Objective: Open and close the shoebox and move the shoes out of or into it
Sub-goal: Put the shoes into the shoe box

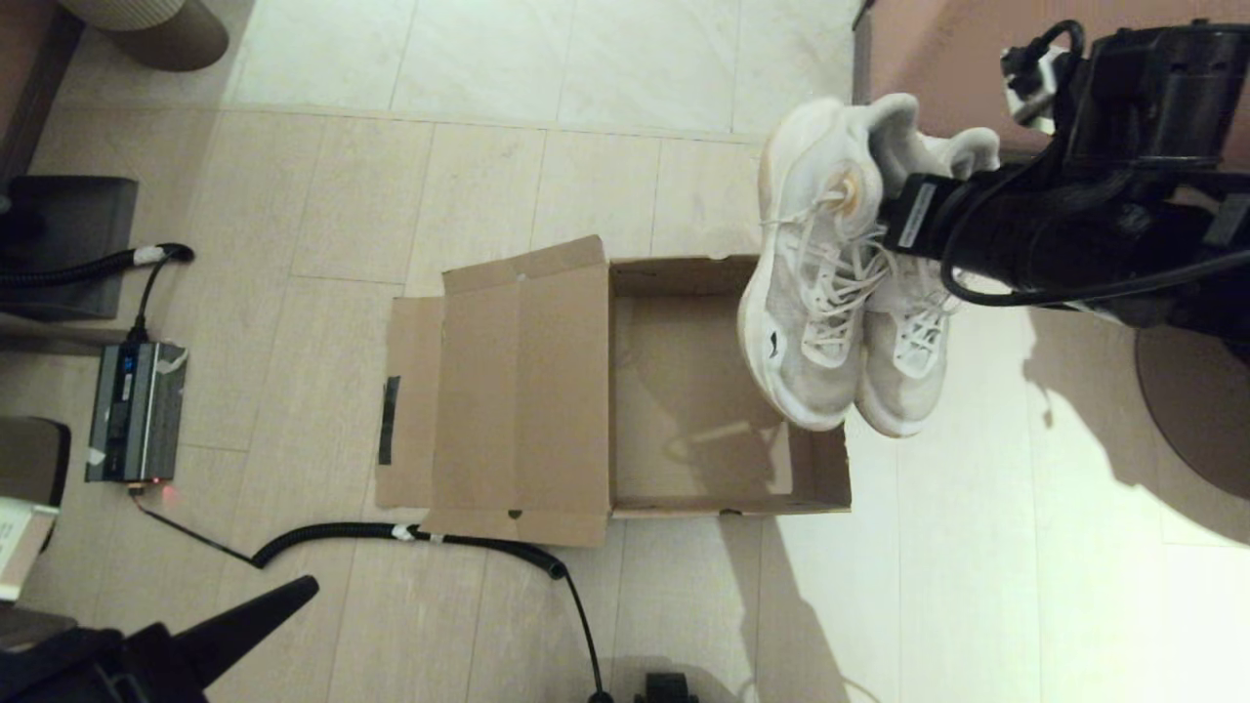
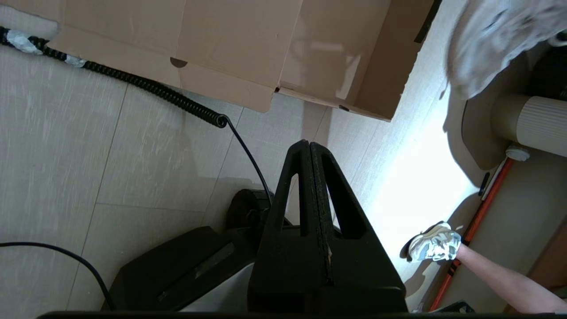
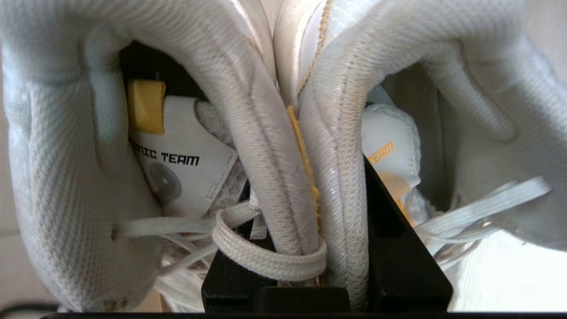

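Observation:
The brown cardboard shoebox (image 1: 684, 410) lies open on the floor, its inside bare, with the hinged lid (image 1: 508, 391) folded out flat to the left and a black tape strip (image 1: 389, 420) on its flap. The pair of white sneakers (image 1: 815, 293) hangs in the air over the box's right end, toes pointing toward me. My right gripper (image 1: 884, 220) is shut on their two inner collars, pinched together between the black fingers (image 3: 390, 230). The right gripper (image 3: 310, 195) has a lace looped across it. My left gripper (image 1: 308, 586) is parked low at the front left, shut (image 2: 308, 144) and holding nothing.
A coiled black cable (image 1: 439, 535) runs along the lid's near edge. A grey power unit (image 1: 137, 410) sits far left. A round stand base (image 1: 1201, 410) and a cabinet (image 1: 937, 49) are on the right. A person's foot in a sneaker (image 2: 436, 247) shows in the left wrist view.

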Controlling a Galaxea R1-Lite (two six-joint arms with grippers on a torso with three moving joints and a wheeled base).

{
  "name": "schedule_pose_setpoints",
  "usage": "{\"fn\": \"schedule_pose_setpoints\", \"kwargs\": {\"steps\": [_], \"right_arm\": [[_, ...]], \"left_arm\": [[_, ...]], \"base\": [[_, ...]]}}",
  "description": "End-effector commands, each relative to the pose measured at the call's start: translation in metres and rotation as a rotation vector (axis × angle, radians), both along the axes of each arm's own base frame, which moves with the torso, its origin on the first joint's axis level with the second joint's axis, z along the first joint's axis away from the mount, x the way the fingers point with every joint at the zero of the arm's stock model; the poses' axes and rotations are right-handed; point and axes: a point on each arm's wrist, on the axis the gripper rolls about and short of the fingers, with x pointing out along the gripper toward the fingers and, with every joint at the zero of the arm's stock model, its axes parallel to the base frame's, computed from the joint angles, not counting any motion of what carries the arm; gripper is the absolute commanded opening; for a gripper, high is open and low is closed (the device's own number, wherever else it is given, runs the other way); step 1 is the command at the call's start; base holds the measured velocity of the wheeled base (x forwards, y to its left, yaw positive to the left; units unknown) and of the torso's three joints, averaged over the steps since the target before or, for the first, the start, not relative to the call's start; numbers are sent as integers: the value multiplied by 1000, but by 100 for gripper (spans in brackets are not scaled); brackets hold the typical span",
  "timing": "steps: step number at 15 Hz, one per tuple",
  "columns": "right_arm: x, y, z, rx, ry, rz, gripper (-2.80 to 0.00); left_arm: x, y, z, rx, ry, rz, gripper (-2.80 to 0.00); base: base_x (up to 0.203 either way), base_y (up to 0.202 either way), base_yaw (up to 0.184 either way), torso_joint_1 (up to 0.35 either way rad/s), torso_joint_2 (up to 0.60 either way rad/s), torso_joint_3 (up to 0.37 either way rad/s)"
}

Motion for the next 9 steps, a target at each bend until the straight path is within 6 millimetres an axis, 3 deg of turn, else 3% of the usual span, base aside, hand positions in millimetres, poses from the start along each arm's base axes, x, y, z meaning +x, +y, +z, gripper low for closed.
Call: {"fn": "schedule_pose_setpoints", "kwargs": {"steps": [1, 9], "right_arm": [[2, 16, -17, -20, 49, 32, -280], [25, 46, -84, -8, 177, 50, -280]], "left_arm": [[0, 0, 0, -4, -4, -1, -280], [1, 0, 0, -3, 5, -2, -280]], "base": [[0, 0, 0, 0, 0, 0], [0, 0, 0, 0, 0, 0]]}}
